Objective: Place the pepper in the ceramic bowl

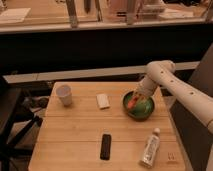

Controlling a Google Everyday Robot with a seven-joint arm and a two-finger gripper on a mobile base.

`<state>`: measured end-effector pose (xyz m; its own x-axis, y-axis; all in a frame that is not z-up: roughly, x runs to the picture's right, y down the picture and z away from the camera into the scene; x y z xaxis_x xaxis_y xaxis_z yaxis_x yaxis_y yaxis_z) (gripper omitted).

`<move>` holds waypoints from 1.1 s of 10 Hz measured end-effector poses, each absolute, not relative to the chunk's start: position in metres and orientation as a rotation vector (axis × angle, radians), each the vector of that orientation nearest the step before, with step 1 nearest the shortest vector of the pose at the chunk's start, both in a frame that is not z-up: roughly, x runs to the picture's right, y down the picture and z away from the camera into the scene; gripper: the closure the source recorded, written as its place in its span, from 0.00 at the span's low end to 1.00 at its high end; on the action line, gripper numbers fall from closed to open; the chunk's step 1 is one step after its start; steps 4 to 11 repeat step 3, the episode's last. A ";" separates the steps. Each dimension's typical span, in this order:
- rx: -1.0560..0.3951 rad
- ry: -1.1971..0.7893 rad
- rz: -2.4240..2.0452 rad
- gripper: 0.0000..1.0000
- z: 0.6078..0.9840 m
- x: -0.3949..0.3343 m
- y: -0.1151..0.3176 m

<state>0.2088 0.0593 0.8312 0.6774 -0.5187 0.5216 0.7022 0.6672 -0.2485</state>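
Note:
The green ceramic bowl (pixel 141 111) stands on the right half of the wooden table (pixel 75 135). The orange-red pepper (pixel 132 102) sits inside the bowl at its left side, just below the gripper. My gripper (pixel 136 95) reaches down from the white arm at the right and hangs over the bowl's back left part, right at the pepper. Whether it touches the pepper I cannot tell.
A white paper cup (pixel 64 94) stands at the table's back left. A small white block (pixel 103 101) lies left of the bowl. A black remote (pixel 105 146) lies near the front middle. A white bottle (pixel 150 147) lies at the front right. A dark chair (pixel 10 120) is at left.

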 end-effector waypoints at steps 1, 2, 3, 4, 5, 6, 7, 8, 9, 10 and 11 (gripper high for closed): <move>-0.458 -0.432 -0.713 0.61 0.831 0.209 0.060; -0.459 -0.432 -0.714 0.61 0.831 0.210 0.060; -0.459 -0.431 -0.713 0.61 0.831 0.210 0.060; -0.459 -0.431 -0.713 0.61 0.831 0.210 0.060; -0.459 -0.431 -0.713 0.61 0.831 0.210 0.060; -0.459 -0.431 -0.713 0.61 0.831 0.210 0.060; -0.459 -0.431 -0.713 0.61 0.831 0.210 0.060; -0.459 -0.431 -0.713 0.61 0.831 0.210 0.060; -0.459 -0.431 -0.713 0.61 0.831 0.210 0.060; -0.459 -0.431 -0.713 0.61 0.831 0.210 0.060; -0.459 -0.431 -0.713 0.61 0.831 0.210 0.060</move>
